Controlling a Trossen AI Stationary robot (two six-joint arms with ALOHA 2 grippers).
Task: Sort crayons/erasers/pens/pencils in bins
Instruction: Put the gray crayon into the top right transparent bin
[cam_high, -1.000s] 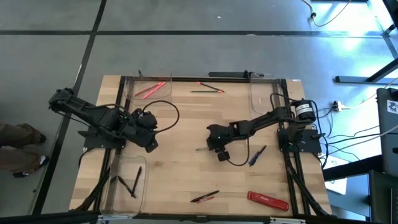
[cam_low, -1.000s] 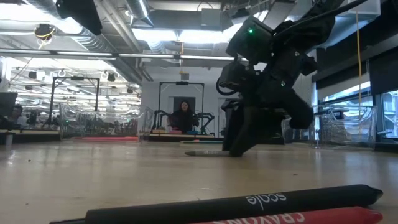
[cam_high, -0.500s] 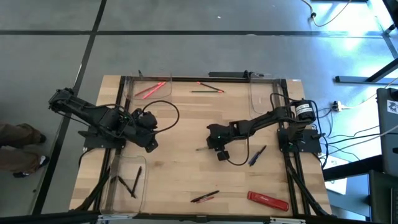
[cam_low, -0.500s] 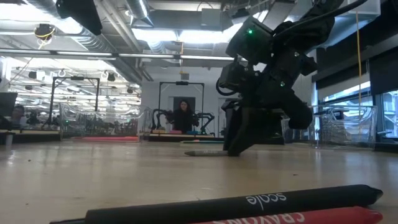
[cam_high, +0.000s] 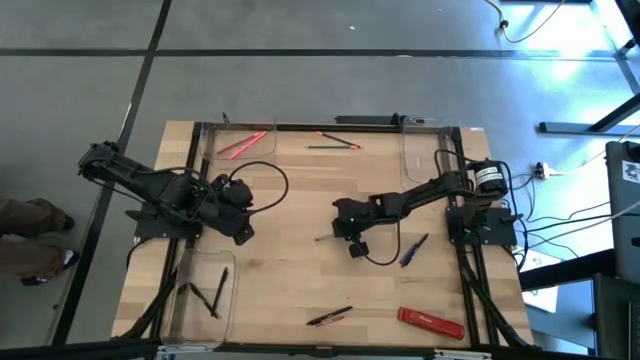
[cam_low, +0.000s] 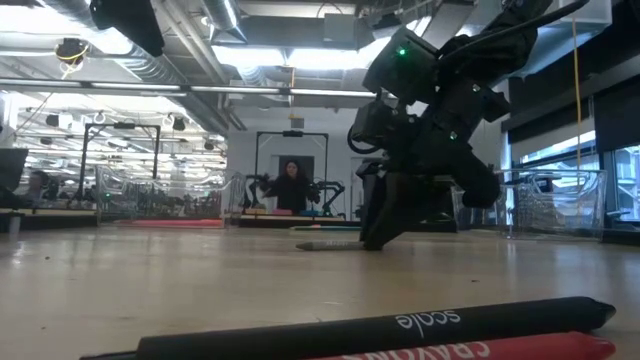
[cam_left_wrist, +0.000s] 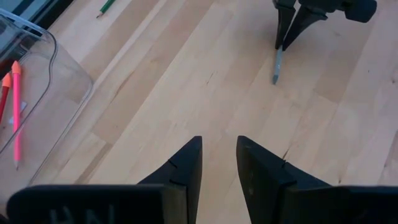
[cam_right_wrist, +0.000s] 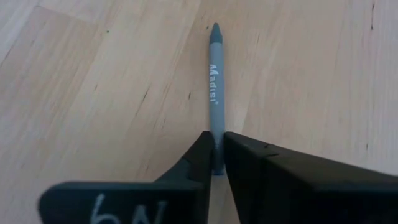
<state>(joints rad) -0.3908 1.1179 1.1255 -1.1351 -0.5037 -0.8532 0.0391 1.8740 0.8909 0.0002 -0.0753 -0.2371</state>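
A grey crayon (cam_right_wrist: 215, 87) lies flat on the wooden table near its middle (cam_high: 324, 239). My right gripper (cam_right_wrist: 214, 152) is down at the table (cam_high: 341, 238), shut on the crayon's near end; it also shows in the low view (cam_low: 374, 240). My left gripper (cam_left_wrist: 217, 155) is open and empty over the table's left part (cam_high: 243, 237), pointing toward the right arm. A clear bin (cam_high: 240, 143) at the far left holds red-pink pencils (cam_left_wrist: 15, 106). A clear bin (cam_high: 205, 295) at the near left holds dark pens. A third clear bin (cam_high: 425, 150) stands at the far right. My right gripper pinches the grey crayon's blunt end (cam_right_wrist: 215, 144) between its two fingers. The fingers slant down from above, and the crayon runs forward from them with its tip (cam_right_wrist: 215, 28) pointing away. The crayon lies on the table (cam_low: 325, 245).
A red and a green stick (cam_high: 335, 142) lie at the far middle. A blue pen (cam_high: 413, 250) lies right of my right gripper. A black pen and a red stick (cam_high: 330, 316) and a flat red bar (cam_high: 430, 322) lie near the front edge.
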